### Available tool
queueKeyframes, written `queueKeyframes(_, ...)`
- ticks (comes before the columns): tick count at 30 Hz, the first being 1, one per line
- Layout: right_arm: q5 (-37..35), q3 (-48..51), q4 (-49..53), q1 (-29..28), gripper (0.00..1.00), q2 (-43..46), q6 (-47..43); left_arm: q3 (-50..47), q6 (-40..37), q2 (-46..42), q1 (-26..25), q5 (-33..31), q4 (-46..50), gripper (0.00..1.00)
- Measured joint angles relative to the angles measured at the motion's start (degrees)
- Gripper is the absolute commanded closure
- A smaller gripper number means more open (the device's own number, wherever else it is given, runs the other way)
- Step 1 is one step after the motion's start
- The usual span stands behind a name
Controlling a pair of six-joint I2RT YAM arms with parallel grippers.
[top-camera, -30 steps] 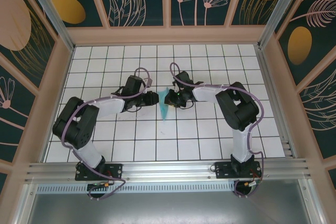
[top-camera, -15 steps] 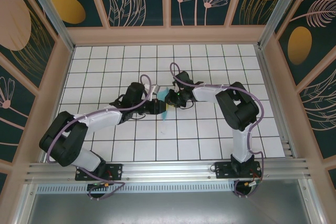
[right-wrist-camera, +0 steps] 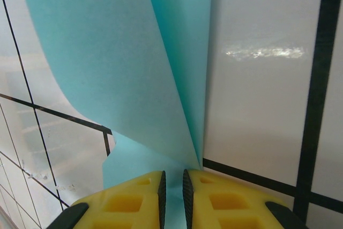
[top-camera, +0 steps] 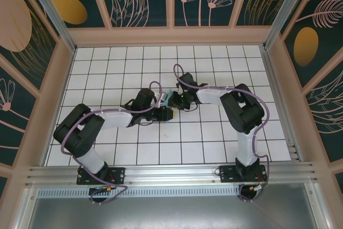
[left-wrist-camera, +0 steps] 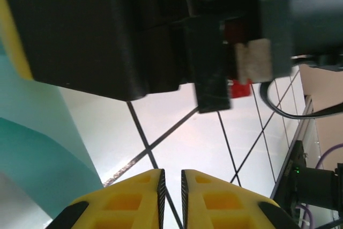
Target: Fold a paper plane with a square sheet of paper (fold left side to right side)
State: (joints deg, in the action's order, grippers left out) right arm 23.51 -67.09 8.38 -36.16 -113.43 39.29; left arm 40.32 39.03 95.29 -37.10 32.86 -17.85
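Right gripper (right-wrist-camera: 172, 179) pinches the square sheet of paper (right-wrist-camera: 123, 68), which is folded and curls up off the tiled table (top-camera: 214, 143) near its middle. Left gripper (left-wrist-camera: 171, 178) sits just beside the sheet, fingers almost pressed together, nothing seen between them.

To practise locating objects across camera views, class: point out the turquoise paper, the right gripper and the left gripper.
turquoise paper (right-wrist-camera: 123, 68), right wrist view, on its raised flap.
right gripper (right-wrist-camera: 172, 178), right wrist view, midway between its yellow fingertips.
left gripper (left-wrist-camera: 171, 178), left wrist view, midway between its yellow fingertips.
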Motion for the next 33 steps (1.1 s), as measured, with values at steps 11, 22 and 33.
queueKeyframes(11,-0.02,0.00,0.00,-0.02,0.79,0.00,-0.02,0.04,-0.42,2.54,-0.11,-0.76,0.28,0.82)
queueKeyframes(22,-0.02,0.00,0.02,-0.02,0.79,0.00,-0.02,-1.29,-0.44,4.50,-0.09,-2.05,-0.37,0.82)
queueKeyframes(33,-0.04,0.00,0.02,-0.07,0.79,0.00,-0.02,-1.33,-0.31,5.29,-0.09,-0.46,-2.16,0.78)
